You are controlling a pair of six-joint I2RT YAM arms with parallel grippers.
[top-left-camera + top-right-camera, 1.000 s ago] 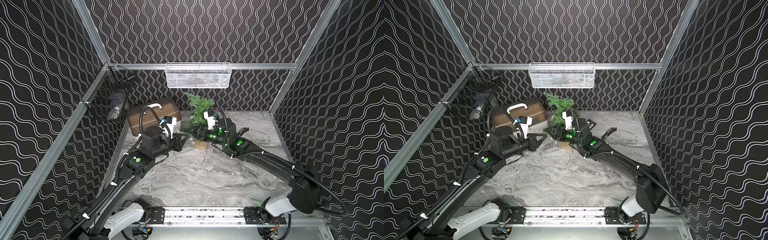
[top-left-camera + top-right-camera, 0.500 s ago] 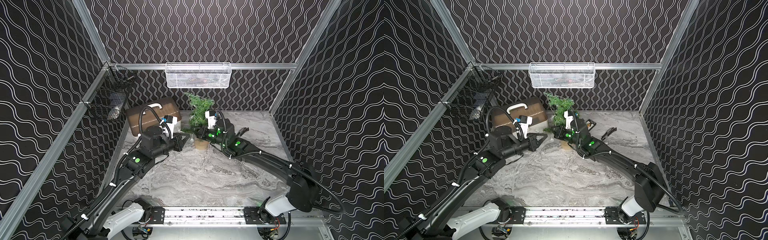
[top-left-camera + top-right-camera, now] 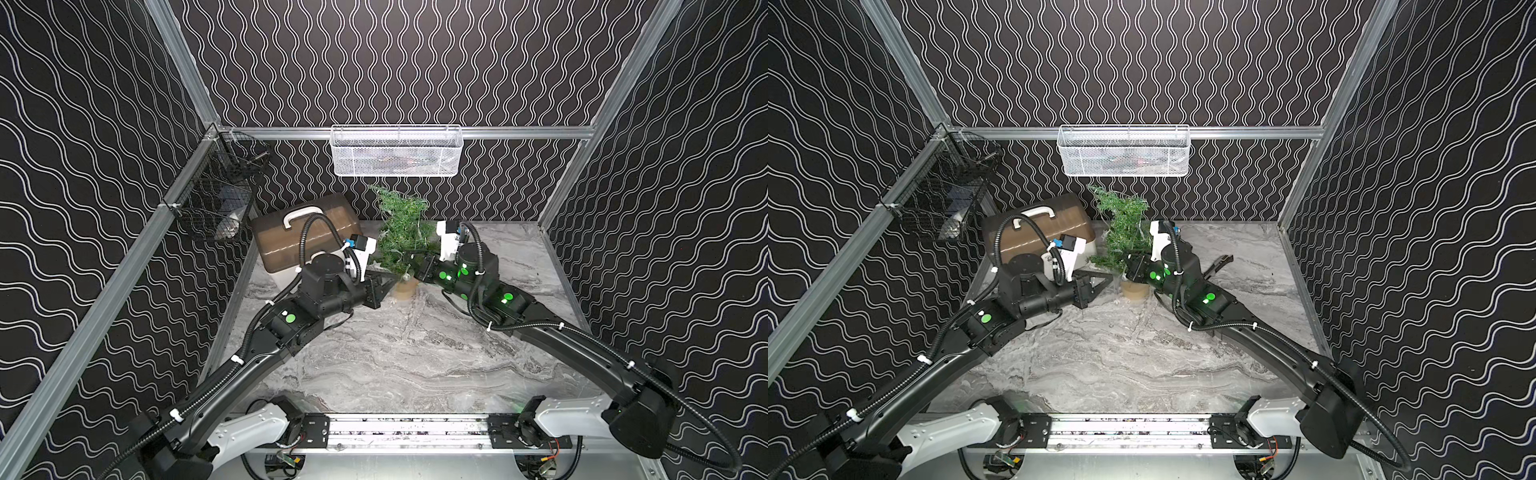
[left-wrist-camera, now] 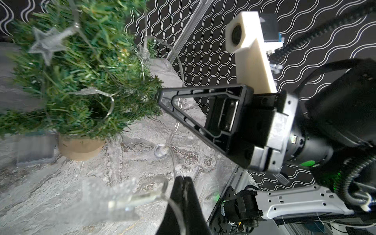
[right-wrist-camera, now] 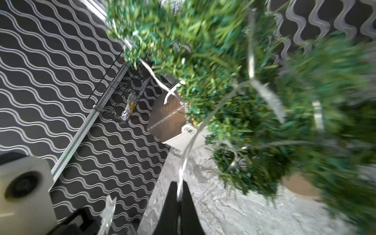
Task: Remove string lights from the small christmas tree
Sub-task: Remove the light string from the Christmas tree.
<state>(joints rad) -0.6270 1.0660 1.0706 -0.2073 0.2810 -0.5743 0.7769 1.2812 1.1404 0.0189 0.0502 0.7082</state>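
Grippers, two: left gripper (image 4: pixel 183 181) is closed tight, pinching the string lights (image 4: pixel 160 151); right gripper (image 5: pixel 179 191) is likewise closed on the wire, which runs from its jaws into the branches. String lights, one strand, loop around the small christmas tree (image 3: pixel 401 232). Tree, one, at the rear centre of the table (image 3: pixel 415 353), stands on its tan base (image 3: pixel 405 289), long axis near upright, tip upward. Wall baskets, two: white basket (image 3: pixel 397 151), black basket (image 3: pixel 216 199).

Bare worktop (image 3: pixel 415 353) lies open before the small christmas tree (image 3: pixel 401 224); a white mesh basket (image 3: pixel 397 151) overhangs behind, a brown box (image 3: pixel 286 241) blocks beside it. Loose string lights (image 4: pixel 160 151) stretch from tree to left hand (image 4: pixel 184 179).
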